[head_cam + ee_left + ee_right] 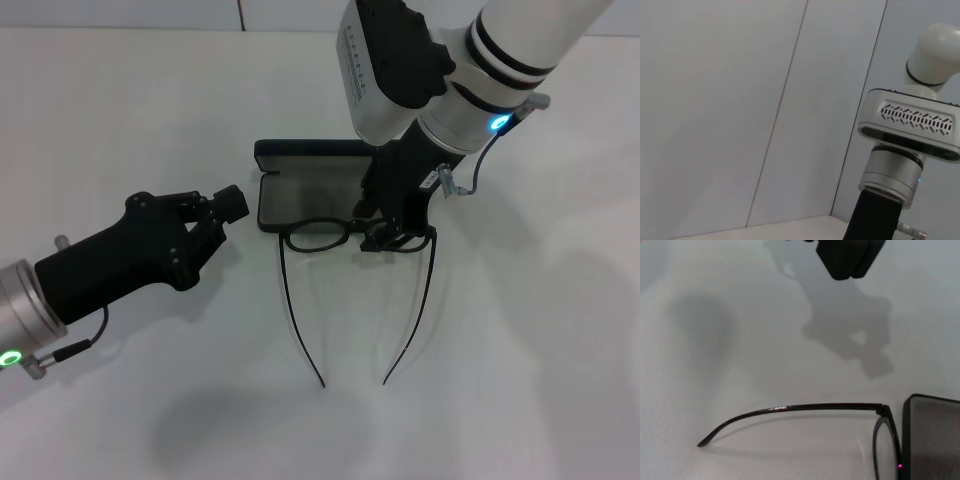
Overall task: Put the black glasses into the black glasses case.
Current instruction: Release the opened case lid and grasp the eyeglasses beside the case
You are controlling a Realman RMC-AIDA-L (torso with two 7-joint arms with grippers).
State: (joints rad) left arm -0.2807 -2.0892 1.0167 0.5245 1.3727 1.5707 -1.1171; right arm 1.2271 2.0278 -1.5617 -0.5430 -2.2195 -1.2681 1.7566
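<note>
The black glasses (318, 236) lie open on the white table, with the front frame against the near edge of the black glasses case (310, 190) and the long temples pointing toward me. The case is open, its grey lining up. My right gripper (393, 236) is down on the right lens of the glasses. The right wrist view shows one temple (805, 408), part of a lens rim (888, 440) and a corner of the case (932, 435). My left gripper (232, 204) is shut and empty just left of the case; it also shows in the right wrist view (850, 257).
The white table (120, 110) carries nothing else. The left wrist view shows only a wall and my right arm (910, 125).
</note>
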